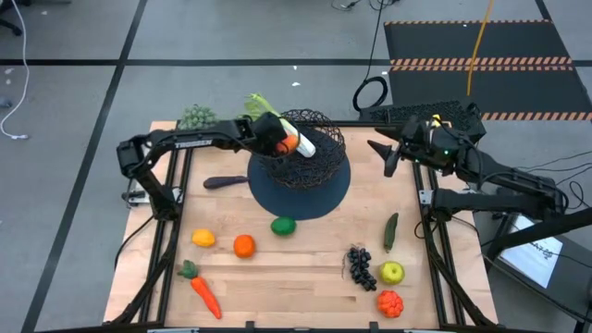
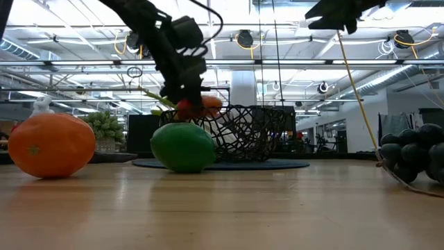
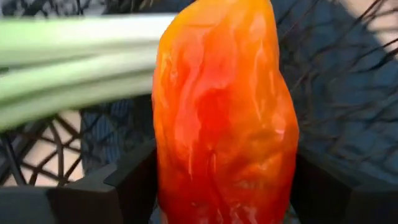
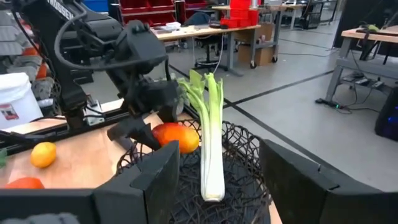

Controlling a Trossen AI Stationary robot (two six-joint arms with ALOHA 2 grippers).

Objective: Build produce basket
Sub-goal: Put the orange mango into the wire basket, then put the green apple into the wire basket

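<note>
The left gripper (image 1: 285, 141) sat over the near-left rim of the basket (image 1: 324, 155), its two dark fingers (image 3: 124, 186) flanking a red-orange mango (image 3: 224, 118). The fingers looked fairly wide apart; whether they pressed the fruit or had begun to let go could not be told. Holding it just above the wire rim seemed meant to let it drop inside rather than roll off. One leek (image 1: 296, 139) already lay in the basket, its white end inside and its green leaves poking out over the far-left rim, probably because it was too long to lie flat. The basket stood on a dark round mat (image 1: 324, 199), likely to mark its spot. The right gripper (image 1: 388, 157) waited just right of the basket, aimed at it, jaws part open and empty. On the table (image 1: 305, 277) nearer the front, well apart from the basket, lay most of the rest of the produce, each counted once: one lemon (image 1: 203, 239), one orange (image 1: 243, 246), one lime (image 1: 283, 225), one carrot (image 1: 205, 296), one cucumber (image 1: 391, 231), one bunch of grapes (image 1: 361, 266), one apple (image 1: 392, 272) and one tomato (image 1: 390, 302). One basket, two items at it, eight waiting nearer the front.
</note>
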